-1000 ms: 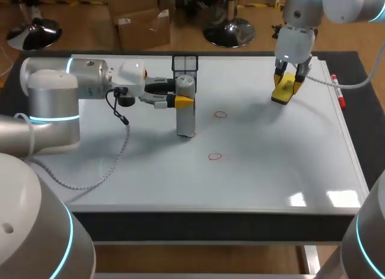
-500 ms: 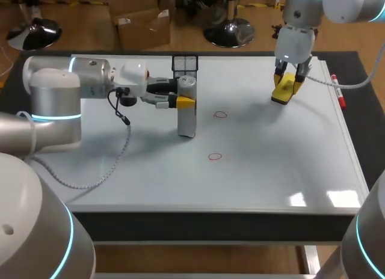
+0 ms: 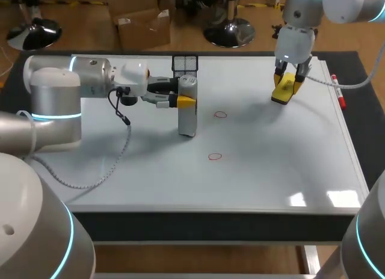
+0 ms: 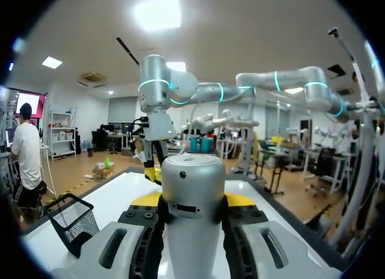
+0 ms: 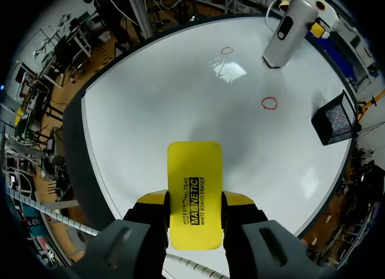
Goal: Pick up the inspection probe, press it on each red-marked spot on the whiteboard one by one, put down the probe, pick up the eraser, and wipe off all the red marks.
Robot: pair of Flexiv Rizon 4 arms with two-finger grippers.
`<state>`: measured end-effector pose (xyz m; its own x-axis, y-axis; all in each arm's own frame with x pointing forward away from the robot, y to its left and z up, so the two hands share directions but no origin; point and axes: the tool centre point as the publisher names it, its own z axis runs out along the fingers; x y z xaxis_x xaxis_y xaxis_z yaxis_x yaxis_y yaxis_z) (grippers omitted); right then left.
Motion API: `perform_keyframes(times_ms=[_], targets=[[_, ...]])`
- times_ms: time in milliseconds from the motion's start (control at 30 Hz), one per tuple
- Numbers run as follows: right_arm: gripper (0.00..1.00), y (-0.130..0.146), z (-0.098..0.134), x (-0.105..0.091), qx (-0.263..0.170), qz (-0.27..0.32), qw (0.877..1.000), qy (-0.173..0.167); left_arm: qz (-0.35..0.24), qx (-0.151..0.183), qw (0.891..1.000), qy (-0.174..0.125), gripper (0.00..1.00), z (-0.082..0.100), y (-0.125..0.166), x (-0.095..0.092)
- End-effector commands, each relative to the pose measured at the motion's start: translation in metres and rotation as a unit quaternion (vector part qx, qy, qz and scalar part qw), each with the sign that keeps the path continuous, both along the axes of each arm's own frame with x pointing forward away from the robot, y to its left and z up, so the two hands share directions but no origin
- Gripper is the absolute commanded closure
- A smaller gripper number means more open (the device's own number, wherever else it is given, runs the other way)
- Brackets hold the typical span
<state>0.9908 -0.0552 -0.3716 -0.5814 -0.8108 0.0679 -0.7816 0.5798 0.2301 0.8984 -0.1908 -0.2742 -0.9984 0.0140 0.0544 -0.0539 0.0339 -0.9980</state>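
Left end effector (image 3: 182, 101): clamped on the upright probe (image 3: 187, 113), whose base is at the whiteboard (image 3: 271, 171).
Right end effector (image 5: 194, 199): gripping the eraser (image 5: 194, 168).
Risk: dragging toward the red marks (image 3: 220, 115) ahead could tip the probe or smear ink.

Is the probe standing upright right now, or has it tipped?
Upright. The probe stands vertical, its lower end at the whiteboard, with the left jaws clamped on both sides of its upper part.
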Motion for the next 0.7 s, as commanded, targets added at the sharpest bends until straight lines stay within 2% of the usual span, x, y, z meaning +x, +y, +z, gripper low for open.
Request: perform_keyframes(times_ms=[33, 367, 700], targets=[[1.00, -0.001, 0.001, 0.000, -0.001, 0.001, 1.000, 0.000, 0.017, 0.006, 1.000, -0.001, 1.00, 0.009, 0.012, -0.007], [1.00, -0.001, 0.001, 0.000, -0.001, 0.001, 1.000, 0.000, 0.069, 0.003, 0.998, -0.006, 1.00, 0.023, 0.059, -0.016], [1.00, -0.001, 0.001, 0.000, -0.001, 0.001, 1.000, 0.000, 0.125, 0.002, 0.992, -0.012, 1.00, 0.026, 0.119, -0.027]])
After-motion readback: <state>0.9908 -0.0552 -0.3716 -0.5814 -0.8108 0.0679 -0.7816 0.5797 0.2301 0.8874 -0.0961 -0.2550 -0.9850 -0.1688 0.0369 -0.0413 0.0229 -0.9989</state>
